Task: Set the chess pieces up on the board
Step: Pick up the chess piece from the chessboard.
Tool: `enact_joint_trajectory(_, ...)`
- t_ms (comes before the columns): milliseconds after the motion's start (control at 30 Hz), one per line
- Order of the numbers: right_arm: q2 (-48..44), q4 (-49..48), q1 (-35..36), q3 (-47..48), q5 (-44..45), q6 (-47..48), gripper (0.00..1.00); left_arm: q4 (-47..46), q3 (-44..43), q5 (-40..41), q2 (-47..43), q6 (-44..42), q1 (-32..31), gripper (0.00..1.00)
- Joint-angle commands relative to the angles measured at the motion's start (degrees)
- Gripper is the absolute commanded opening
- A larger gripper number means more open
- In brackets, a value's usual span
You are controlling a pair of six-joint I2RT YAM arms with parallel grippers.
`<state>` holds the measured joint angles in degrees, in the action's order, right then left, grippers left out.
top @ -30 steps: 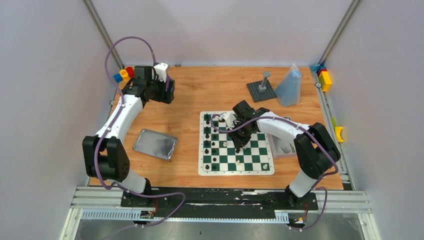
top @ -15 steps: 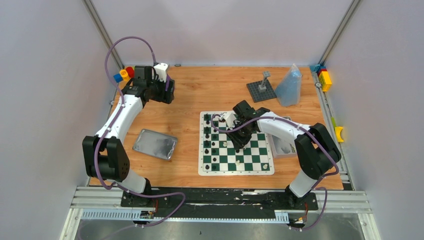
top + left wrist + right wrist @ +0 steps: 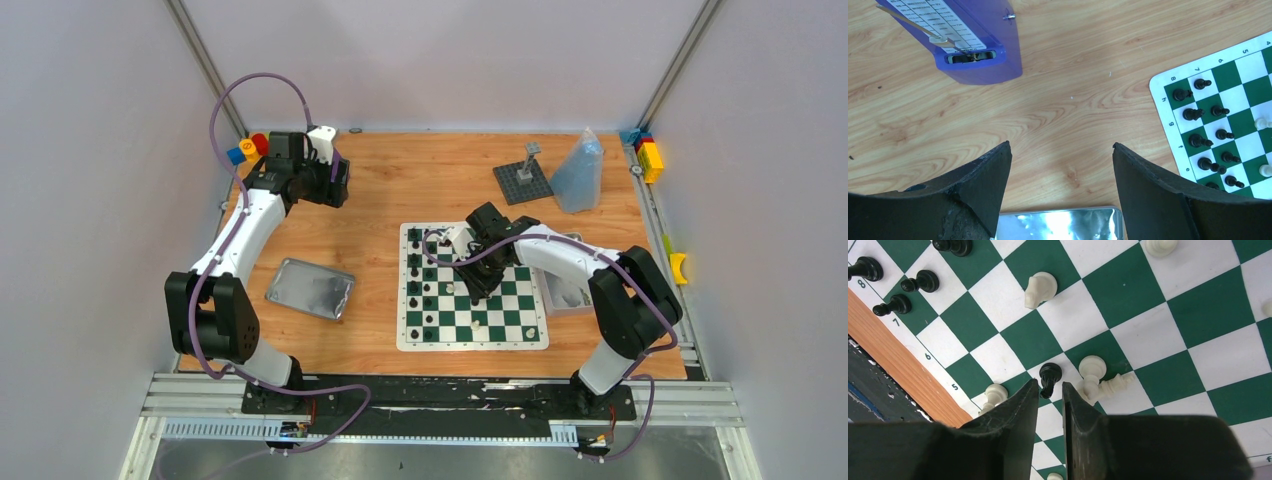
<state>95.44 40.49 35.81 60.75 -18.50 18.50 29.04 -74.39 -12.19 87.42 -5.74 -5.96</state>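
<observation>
- Top view: your right hand (image 3: pixel 478 290) is down over the middle of the board (image 3: pixel 472 345). The black pieces (image 3: pixel 416 285) stand in files along the board's left side, with a few white ones scattered mid-board.
- The left hand (image 3: pixel 338 185) is parked well apart, at the far left of the tabletop (image 3: pixel 420 180).
- The tabletop is wood-grain and carries a silver tin (image 3: pixel 310 288), a blue metronome (image 3: pixel 578 175), a studded plate (image 3: pixel 522 183) and toy blocks (image 3: pixel 648 155) on the edges. Pale walls (image 3: pixel 450 60) close in three sides, and there are metal rails (image 3: pixel 440 400) in front.
- Left wrist view: the left hand is spread wide with nothing between its fingers. It hangs over bare wood, with the tin below it and the board corner off to the right. No risk here unless you swing it across the black rows.
- Right wrist view: the right hand is pinched nearly closed, tips on either side of a black pawn (image 3: pixel 1050 374). I judge the pawn not yet gripped.
- Risk: with no hold yet, the pawn could tip over if you move fast.
- Risk: a white pawn (image 3: pixel 1092 367) and a toppled white piece (image 3: pixel 1112 385) sit just beside one finger, and another white piece (image 3: pixel 994 392) sits by the other. Opening wide or sliding sideways would likely knock them over.
- The mat lies flat here, so dragging a finger across it could shift it.
</observation>
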Motion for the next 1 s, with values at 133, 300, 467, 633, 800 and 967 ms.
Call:
enact_joint_trajectory(133,-0.7,-0.5,-0.2,-0.2,-0.4,-0.2,0.17,-0.5,0.1,-0.8,-1.6,-0.8,0.2,0.82)
enact_joint_trajectory(300,-0.5,0.0,-0.2,0.2,-0.7,0.0,0.1,-0.4,0.1,-0.7,-1.7,-0.8,0.2,0.82)
enact_joint_trajectory(467,-0.8,1.4,-0.1,1.9,-1.2,0.5,0.01,-0.3,0.1,-0.4,-1.9,-0.9,0.2,0.82)
enact_joint_trajectory(633,-2.1,4.2,1.5,7.0,-2.1,1.5,0.0,-0.1,-0.2,0.2,-2.5,-1.3,0.2,0.82)
enact_joint_trajectory(800,-0.9,5.9,5.0,12.8,-2.1,2.1,0.0,0.1,0.1,1.0,-3.3,-2.1,0.3,0.83)
enact_joint_trajectory(967,1.8,6.4,9.7,18.1,-1.6,2.5,0.0,0.3,0.8,2.0,-4.5,-2.2,0.3,0.89)
